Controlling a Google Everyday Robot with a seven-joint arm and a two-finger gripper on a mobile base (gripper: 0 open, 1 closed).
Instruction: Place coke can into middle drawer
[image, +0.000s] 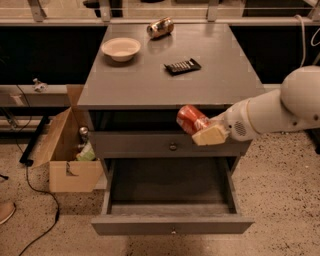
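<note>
Camera view: a white robot arm (270, 112) extends from the right edge toward the front of a grey cabinet (165, 82). At its tip, the gripper (201, 129) is clenched around the coke can (190, 118), a red can tilted so that one end points up and to the left. A tan finger (211, 135) presses against the can's lower right side. The gripper and can hang in the air in front of the cabinet, just under the edge of its top.

Directly below the gripper, the middle drawer (172, 226) is pulled fully out, its shallow inside facing up. Just behind and slightly below the gripper is the upper drawer (135, 145), closed, its small round knob just left of the gripper's finger.

Above and beyond the gripper, on the cabinet top, lies a small black object (182, 66). Farther up and to the left sits a pale bowl (120, 48). At the far edge, a brownish-gold can (160, 27) lies on its side. Well to the left of the gripper, on the speckled floor beside the cabinet, stands an open cardboard box (65, 175).
</note>
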